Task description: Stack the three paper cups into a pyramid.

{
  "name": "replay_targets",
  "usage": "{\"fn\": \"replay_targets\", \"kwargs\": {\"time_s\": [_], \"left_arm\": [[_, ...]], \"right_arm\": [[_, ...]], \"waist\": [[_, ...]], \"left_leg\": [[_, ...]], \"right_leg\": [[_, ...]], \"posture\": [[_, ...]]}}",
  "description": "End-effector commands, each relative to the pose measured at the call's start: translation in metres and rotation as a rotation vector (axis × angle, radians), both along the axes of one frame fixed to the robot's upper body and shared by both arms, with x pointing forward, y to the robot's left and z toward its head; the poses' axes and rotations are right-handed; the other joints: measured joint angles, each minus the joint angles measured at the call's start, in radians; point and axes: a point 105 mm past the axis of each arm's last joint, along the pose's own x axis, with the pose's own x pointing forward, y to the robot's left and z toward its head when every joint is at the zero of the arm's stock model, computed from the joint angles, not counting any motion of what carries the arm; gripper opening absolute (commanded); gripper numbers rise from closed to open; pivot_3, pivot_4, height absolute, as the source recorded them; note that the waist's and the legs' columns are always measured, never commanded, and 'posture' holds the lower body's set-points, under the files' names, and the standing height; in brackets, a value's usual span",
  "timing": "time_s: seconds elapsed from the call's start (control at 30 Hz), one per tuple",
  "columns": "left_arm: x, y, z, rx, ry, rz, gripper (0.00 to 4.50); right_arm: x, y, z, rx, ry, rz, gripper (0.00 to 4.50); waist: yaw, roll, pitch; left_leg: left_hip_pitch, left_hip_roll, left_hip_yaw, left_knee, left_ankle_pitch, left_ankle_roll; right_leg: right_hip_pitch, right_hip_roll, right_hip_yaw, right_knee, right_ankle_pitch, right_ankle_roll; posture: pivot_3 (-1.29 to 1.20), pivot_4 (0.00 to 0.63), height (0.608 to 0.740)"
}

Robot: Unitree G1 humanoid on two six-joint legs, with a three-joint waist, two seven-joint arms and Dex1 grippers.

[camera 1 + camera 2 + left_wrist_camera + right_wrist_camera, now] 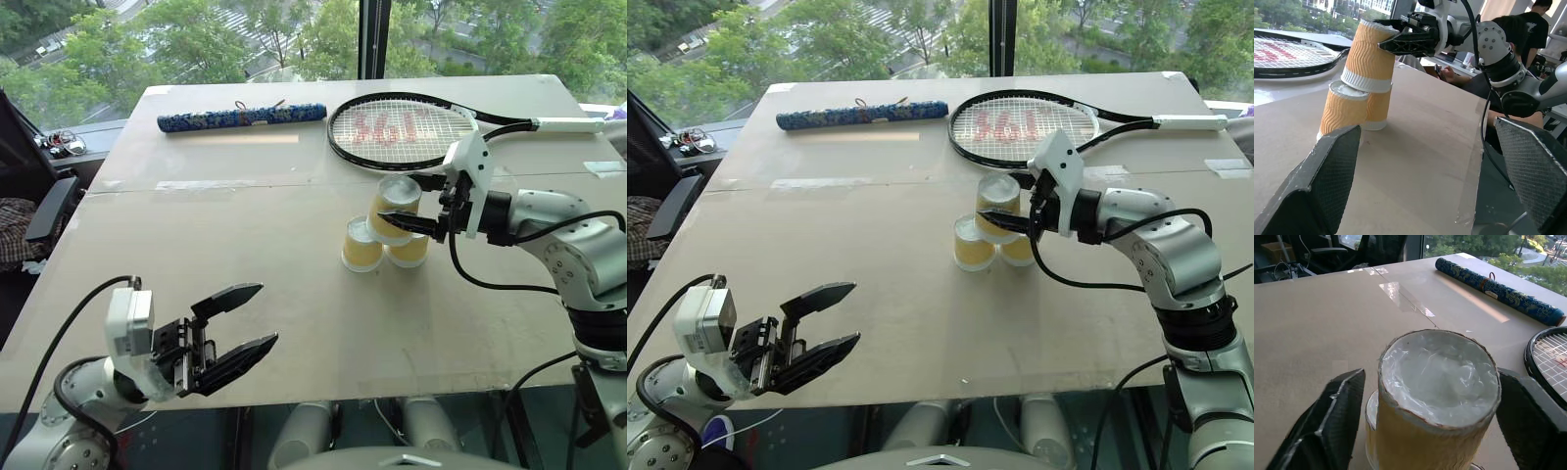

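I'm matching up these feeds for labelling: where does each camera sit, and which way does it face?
Head eyes: look down over the table, both arms showing.
Left wrist: past its own fingers toward the three paper cups and right gripper.
Right wrist: between its fingers, onto the top cup.
Shared: the cups, the tennis racket.

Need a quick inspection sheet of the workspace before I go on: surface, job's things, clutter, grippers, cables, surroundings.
Surface: beige table, a seam running across it.
Job's things: three paper cups upside down; top cup sits on two base cups, leaning toward the racket side.
Clutter: tennis racket and blue patterned roll at the far edge, apart from the cups.
Grippers: right gripper straddles the top cup, fingers off its sides, open. Left gripper open, empty, over the near edge.
Cables: black cables looped along both arms, clear of the cups.
Surroundings: window with trees beyond; people seated nearby.
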Motion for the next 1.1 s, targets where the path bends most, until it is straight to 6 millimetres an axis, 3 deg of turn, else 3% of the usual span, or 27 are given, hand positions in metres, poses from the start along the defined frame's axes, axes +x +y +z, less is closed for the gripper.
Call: {"fn": "replay_targets", "kwargs": {"time_s": [0.03,0.23,0.47,0.57,0.73,0.87,1.0,1.1], "left_arm": [[-0.003,-0.005,0.014,0.002,-0.054,-0.014,4.50],[0.003,-0.009,0.013,-0.005,-0.020,0.039,4.50],[0.015,-0.005,-0.014,0.024,0.111,0.215,4.50],[0.021,0.009,-0.034,0.109,0.141,0.334,4.50],[0.015,0.032,-0.056,0.165,0.172,0.371,4.50],[0.008,0.047,-0.062,0.208,0.194,0.388,4.50],[0.002,0.054,-0.063,0.241,0.207,0.397,4.50],[0.003,0.057,-0.062,0.255,0.200,0.401,4.50]], "right_arm": [[0.002,-0.004,0.013,0.004,-0.093,-0.019,4.45],[-0.015,-0.027,0.031,0.057,-0.169,0.006,4.45],[-0.046,-0.063,0.031,0.125,-0.194,0.014,4.45],[-0.063,-0.074,0.016,0.103,-0.152,0.017,4.45],[-0.083,-0.096,-0.018,0.067,-0.040,-0.068,4.45],[-0.097,-0.130,-0.061,-0.036,0.040,-0.184,4.45],[-0.107,-0.148,-0.085,-0.088,0.080,-0.245,4.45],[-0.109,-0.151,-0.094,-0.099,0.091,-0.258,4.45]], "waist": [[0.000,0.000,0.000],[0.004,0.000,0.000],[0.016,0.000,0.000],[0.023,0.000,0.000],[0.026,-0.001,0.000],[0.025,-0.002,0.000],[0.023,-0.002,0.000],[0.021,-0.002,0.000]], "left_leg": [[0.000,0.000,0.000,0.000,0.000,0.000],[0.000,0.000,0.000,0.000,0.000,0.000],[-0.001,0.000,0.000,0.000,0.000,0.000],[0.000,0.000,-0.001,0.000,0.000,0.000],[-0.001,0.000,0.000,0.000,-0.001,0.000],[0.000,0.000,0.000,0.000,-0.001,0.001],[0.001,0.000,0.001,0.000,-0.001,0.001],[0.004,0.001,0.002,0.000,-0.003,0.000]], "right_leg": [[0.000,0.000,0.000,0.000,0.000,0.000],[0.000,0.000,0.000,0.000,0.000,0.000],[0.000,0.000,0.000,-0.001,0.000,0.000],[0.000,0.000,0.001,-0.001,0.000,0.000],[0.001,0.000,0.002,-0.001,0.000,0.000],[0.002,-0.001,0.000,-0.001,0.000,0.001],[0.002,-0.001,0.000,-0.001,0.000,0.001],[0.005,0.000,0.001,-0.001,-0.001,0.001]], "posture": [[0.00,0.150,0.740],[0.00,0.150,0.740],[0.00,0.150,0.740],[0.00,0.150,0.740],[0.00,0.150,0.740],[0.00,0.150,0.740],[0.00,0.150,0.740],[0.00,0.150,0.740]]}}
